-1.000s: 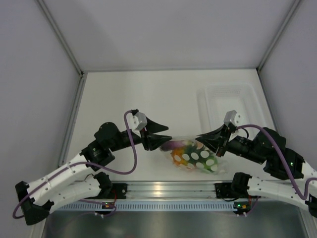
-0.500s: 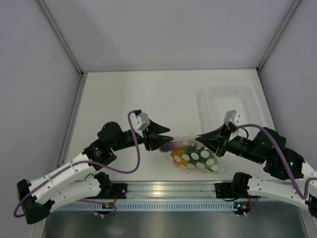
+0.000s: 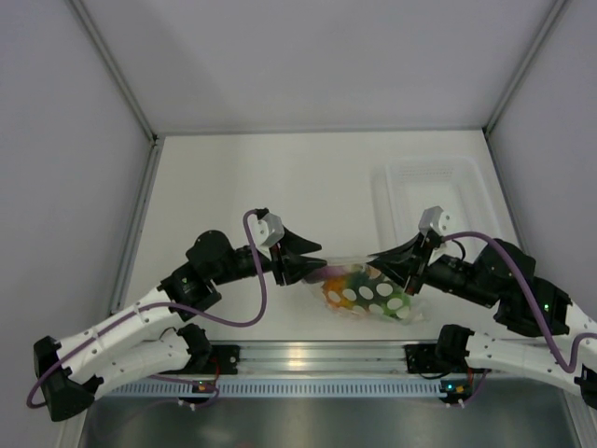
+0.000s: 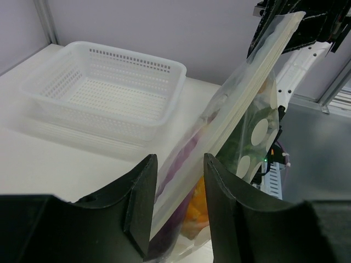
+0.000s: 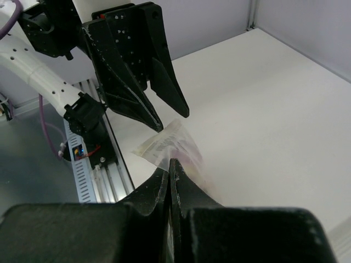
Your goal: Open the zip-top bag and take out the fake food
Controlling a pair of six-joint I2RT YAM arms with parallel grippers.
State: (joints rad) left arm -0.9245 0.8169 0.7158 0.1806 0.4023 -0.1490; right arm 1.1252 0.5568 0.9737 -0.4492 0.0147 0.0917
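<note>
From above, the clear, white-dotted zip-top bag (image 3: 368, 297) is at 6 o'clock on the white desk (image 3: 280, 187), with the colourful plastic fake food (image 3: 347, 280) inside. The left tool (image 3: 313, 265) has edged onto its 10 o'clock corner, narrowing. Left wrist: the jaws straddle the seal; I cannot tell if they pinch. Right wrist: the right tool (image 5: 170, 163), pressed together, pinches the opposite corner, so pulling open looks next.

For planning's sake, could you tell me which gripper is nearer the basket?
Right. The right gripper sits just before the basket; the left gripper lies beyond the zip-top bag.
</note>
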